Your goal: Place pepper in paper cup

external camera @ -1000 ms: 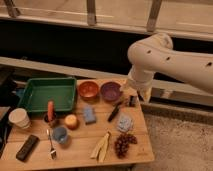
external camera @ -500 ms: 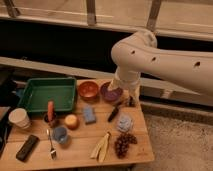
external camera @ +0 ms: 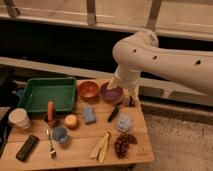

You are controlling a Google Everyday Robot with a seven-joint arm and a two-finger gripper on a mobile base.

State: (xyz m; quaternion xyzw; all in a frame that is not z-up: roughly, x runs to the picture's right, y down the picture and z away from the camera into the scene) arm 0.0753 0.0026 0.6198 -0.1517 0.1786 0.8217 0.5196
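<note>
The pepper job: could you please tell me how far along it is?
Nothing is done: the pepper stands by the green tray, outside the paper cup at the table's left edge. Nothing is in hand: the gripper hangs open and empty near the purple bowl. Reaching, gripping and dropping the pepper in remain.
</note>
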